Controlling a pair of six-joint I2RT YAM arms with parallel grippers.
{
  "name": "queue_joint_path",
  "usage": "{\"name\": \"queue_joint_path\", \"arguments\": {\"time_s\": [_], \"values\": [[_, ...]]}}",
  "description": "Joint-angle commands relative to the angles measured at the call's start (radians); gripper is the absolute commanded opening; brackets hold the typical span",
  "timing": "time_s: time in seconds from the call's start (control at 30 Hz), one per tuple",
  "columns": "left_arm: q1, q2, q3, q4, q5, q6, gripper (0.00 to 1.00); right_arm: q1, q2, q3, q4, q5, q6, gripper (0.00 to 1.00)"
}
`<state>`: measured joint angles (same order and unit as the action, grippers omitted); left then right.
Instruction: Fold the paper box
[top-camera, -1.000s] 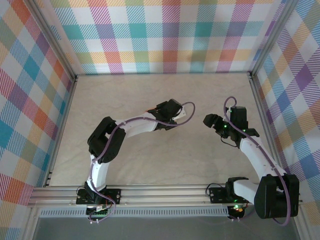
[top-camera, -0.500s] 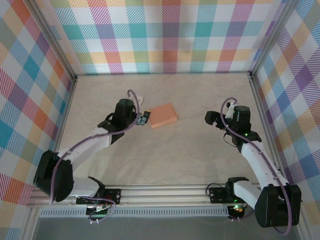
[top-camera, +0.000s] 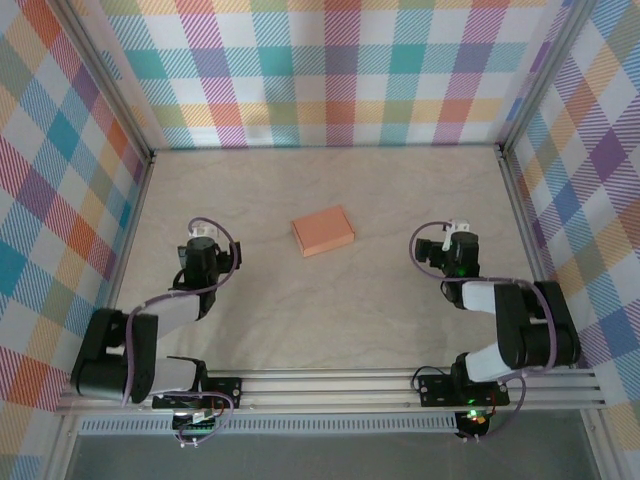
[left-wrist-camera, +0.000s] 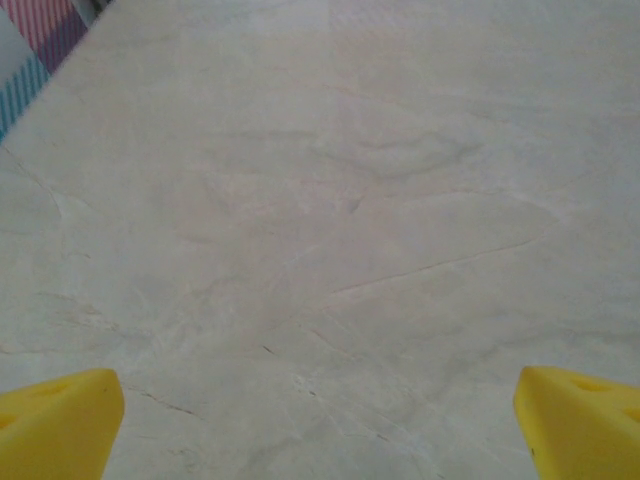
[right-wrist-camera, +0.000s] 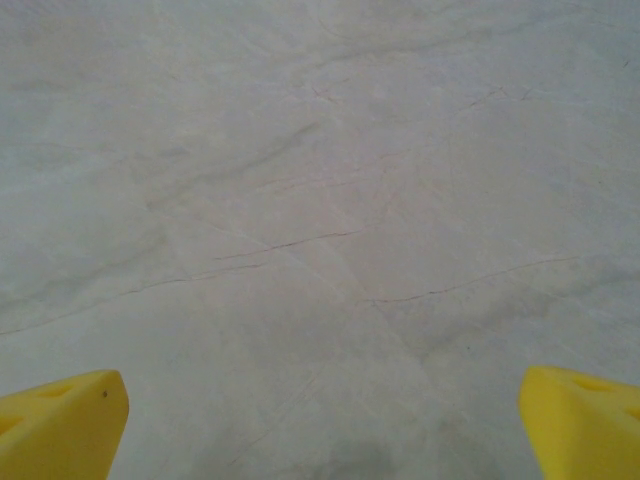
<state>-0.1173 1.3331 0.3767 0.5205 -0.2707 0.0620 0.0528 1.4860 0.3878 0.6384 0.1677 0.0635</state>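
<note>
The salmon-orange paper box (top-camera: 323, 231) lies as a small closed rectangular box on the table's middle, slightly turned. My left gripper (top-camera: 203, 243) sits folded back at the near left, well apart from the box. My right gripper (top-camera: 458, 238) rests at the near right, also away from it. In the left wrist view, the left gripper (left-wrist-camera: 320, 425) has its yellow fingertips (left-wrist-camera: 60, 415) spread wide over bare marbled tabletop, holding nothing. The right gripper (right-wrist-camera: 322, 425) shows the same in the right wrist view: yellow fingertips (right-wrist-camera: 580, 415) far apart, nothing between them.
Plaid checked walls with aluminium frame posts (top-camera: 140, 150) enclose the pale marbled table (top-camera: 330, 310) on three sides. An aluminium rail (top-camera: 330, 385) runs along the near edge, carrying both arm bases.
The left arm has pulled back from the middle toward its base. The left arm swung away from the box, which now lies uncovered and alone on the table.
</note>
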Motion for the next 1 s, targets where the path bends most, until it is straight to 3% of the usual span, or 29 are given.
{"name": "queue_joint_path", "arguments": {"time_s": [0.0,0.17,0.2,0.97], "values": [[0.059,0.049,0.01,0.185,0.127,-0.059,1.0,-0.013,0.04,0.014,0.205,-0.044,-0.034,1.0],[0.062,0.244,0.032,0.328,0.168,-0.053,1.0,-0.033,0.048,0.006,0.222,-0.079,-0.027,1.0],[0.059,0.227,0.044,0.267,0.168,-0.048,1.0,-0.032,0.048,0.006,0.225,-0.08,-0.027,1.0],[0.048,0.23,0.044,0.283,0.153,-0.041,1.0,-0.031,0.048,0.005,0.227,-0.076,-0.029,1.0]]}}
